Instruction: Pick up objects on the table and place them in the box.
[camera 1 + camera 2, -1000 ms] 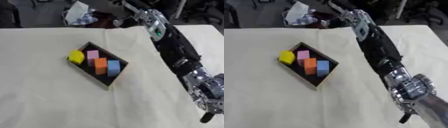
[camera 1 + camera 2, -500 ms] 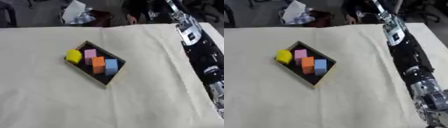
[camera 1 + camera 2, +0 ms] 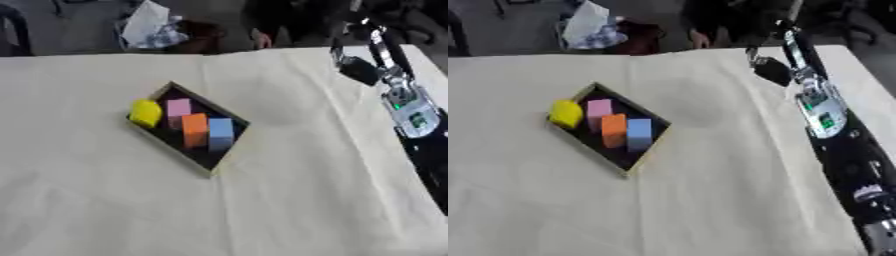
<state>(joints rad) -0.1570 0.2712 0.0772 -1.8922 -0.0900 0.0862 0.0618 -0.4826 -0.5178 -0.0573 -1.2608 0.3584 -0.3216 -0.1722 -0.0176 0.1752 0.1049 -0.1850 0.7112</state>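
Four blocks sit in the box, which lies askew on the cream tabletop: a yellow block at its left end, on the rim, then a pink block, an orange block and a blue block side by side inside. Right of the box, well apart, the right arm runs along the tabletop's right edge from the far side toward the lower right corner, black with silver sections and a small green light. Its robot hand is visible at the arm's far end, wide open. No writing can be read anywhere.
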